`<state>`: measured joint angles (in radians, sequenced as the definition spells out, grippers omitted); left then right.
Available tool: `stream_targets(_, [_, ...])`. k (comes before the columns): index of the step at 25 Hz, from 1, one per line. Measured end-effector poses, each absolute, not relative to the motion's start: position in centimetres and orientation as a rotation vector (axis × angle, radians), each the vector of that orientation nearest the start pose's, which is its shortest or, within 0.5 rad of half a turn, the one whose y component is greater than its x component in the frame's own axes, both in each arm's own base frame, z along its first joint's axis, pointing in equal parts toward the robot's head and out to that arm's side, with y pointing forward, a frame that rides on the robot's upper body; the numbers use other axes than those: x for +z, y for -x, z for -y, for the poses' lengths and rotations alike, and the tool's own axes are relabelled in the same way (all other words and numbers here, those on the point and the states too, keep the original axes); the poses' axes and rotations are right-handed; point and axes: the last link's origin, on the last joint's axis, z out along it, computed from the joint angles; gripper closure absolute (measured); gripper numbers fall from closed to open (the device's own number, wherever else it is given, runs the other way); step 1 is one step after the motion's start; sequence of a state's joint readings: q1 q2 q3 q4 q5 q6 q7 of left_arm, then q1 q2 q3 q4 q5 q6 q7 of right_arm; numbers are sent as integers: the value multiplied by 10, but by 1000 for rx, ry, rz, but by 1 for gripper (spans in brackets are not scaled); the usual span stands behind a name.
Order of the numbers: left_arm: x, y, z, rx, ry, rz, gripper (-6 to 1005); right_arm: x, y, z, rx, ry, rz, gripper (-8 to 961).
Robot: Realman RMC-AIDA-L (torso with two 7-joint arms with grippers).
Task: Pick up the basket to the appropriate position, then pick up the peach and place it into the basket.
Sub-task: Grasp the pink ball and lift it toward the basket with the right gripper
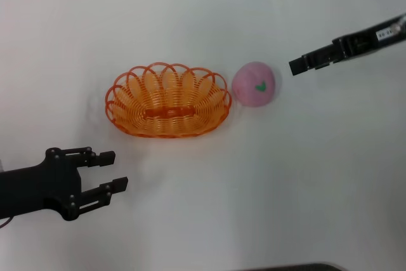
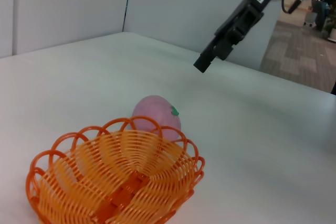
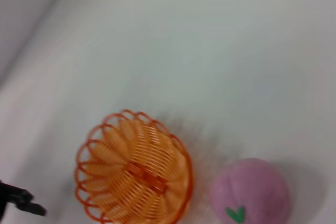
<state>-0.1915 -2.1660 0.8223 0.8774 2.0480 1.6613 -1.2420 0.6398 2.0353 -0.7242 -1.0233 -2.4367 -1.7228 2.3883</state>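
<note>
The orange wire-like basket (image 1: 168, 101) sits empty on the white table, near the middle. The pink peach (image 1: 255, 84) with its green leaf mark lies on the table right beside the basket's right end. My left gripper (image 1: 115, 170) is open and empty, low over the table in front of the basket's left end. My right gripper (image 1: 297, 66) hangs above the table just right of the peach, apart from it. The left wrist view shows the basket (image 2: 115, 182), the peach (image 2: 155, 114) behind it and the right gripper (image 2: 206, 62) above. The right wrist view shows the basket (image 3: 134, 169) and the peach (image 3: 252, 192).
The white table (image 1: 209, 207) stretches around both objects. Pale walls (image 2: 68, 3) stand at the table's far sides. The left gripper's fingertips (image 3: 23, 203) show at the corner of the right wrist view.
</note>
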Motion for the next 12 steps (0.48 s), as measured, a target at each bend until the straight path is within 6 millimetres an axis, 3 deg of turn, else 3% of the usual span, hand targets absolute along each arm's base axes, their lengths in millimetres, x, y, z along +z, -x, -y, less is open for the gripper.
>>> stream_targets(7, [-17, 309, -229, -558, 2813, 588, 488, 43, -215, -371, -254, 2552, -1395, 121])
stream_targets(12, [-17, 309, -229, -559, 2815, 586, 489, 35, -197, -379, -427, 2563, -1263, 3])
